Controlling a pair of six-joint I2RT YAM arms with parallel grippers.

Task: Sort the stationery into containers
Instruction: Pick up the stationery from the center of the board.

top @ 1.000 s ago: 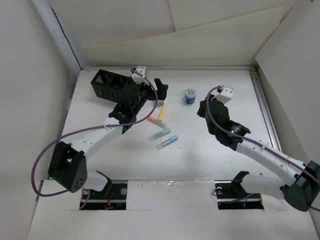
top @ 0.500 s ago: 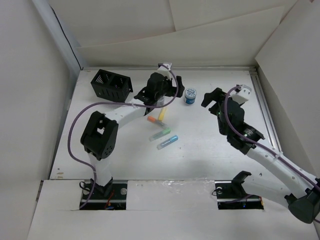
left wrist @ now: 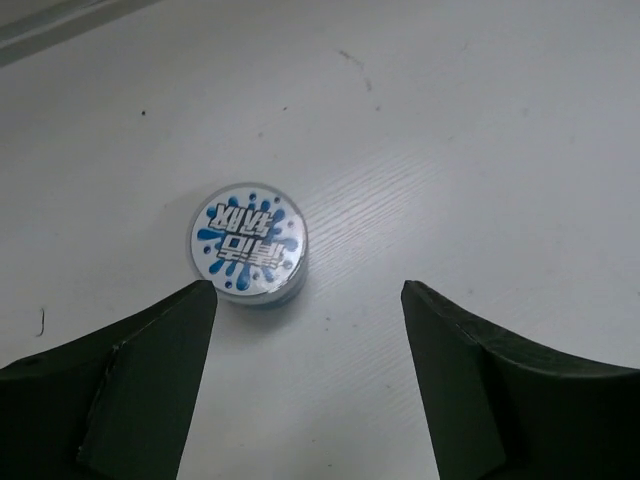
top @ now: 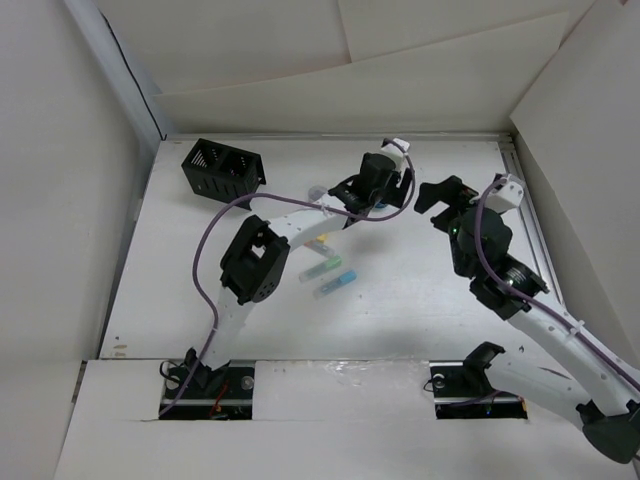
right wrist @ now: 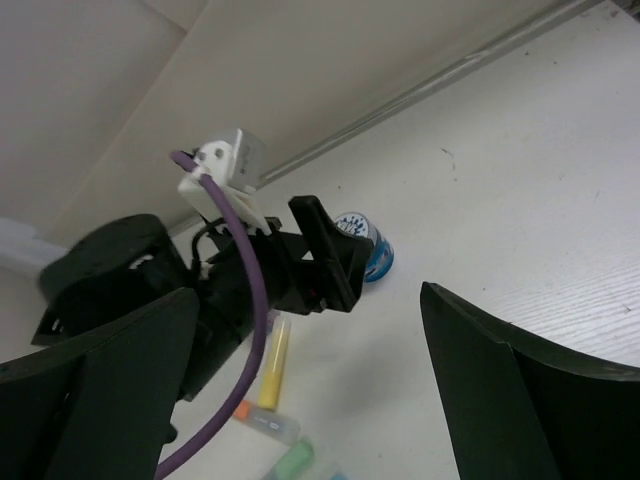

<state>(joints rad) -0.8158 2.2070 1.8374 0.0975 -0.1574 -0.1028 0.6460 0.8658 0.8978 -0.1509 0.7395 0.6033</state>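
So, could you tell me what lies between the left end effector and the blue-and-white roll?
Nothing: the left wrist view shows only bare table between the open left end effector and the roll.

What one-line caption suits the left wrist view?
Open left hand hovers over the blue-and-white roll on the white table.

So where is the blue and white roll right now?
In the left wrist view the blue-and-white roll sits on the table just ahead of the open left end effector; from above that is far centre, beyond the highlighters.
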